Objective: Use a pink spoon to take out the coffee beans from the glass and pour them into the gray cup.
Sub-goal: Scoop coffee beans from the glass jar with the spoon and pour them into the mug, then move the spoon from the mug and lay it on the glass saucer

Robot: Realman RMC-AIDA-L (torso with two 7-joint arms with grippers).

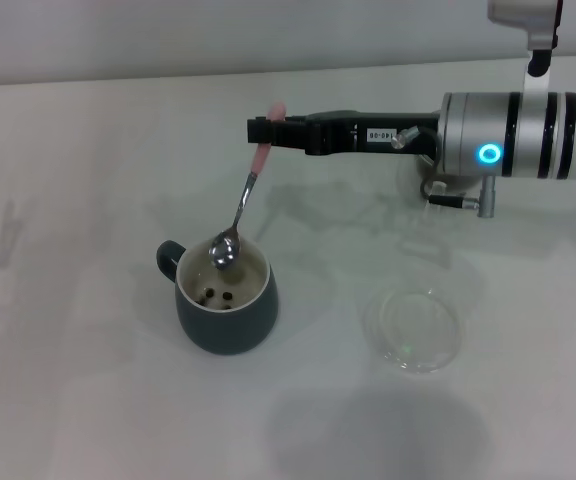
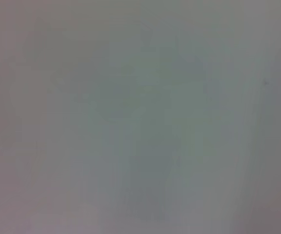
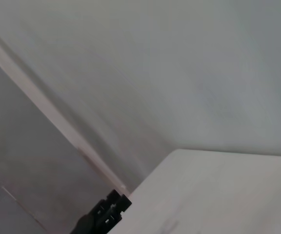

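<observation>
hanging from the right gripper (image 1: 268, 132), which is clamped on its pale handle, the pink spoon (image 1: 240, 213) slants down and leftward, its bowl just over the gray cup (image 1: 223, 298). a few coffee beans (image 1: 217, 296) lie inside, directly below the bowl.

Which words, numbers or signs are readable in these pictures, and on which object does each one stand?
White label on the right gripper, which holds the pink spoon over the gray cup: dark characters, too small to read.
Glowing blue ring on the right arm: a light, not text.
Cup, spoon, clear saucer, table: no text.
</observation>
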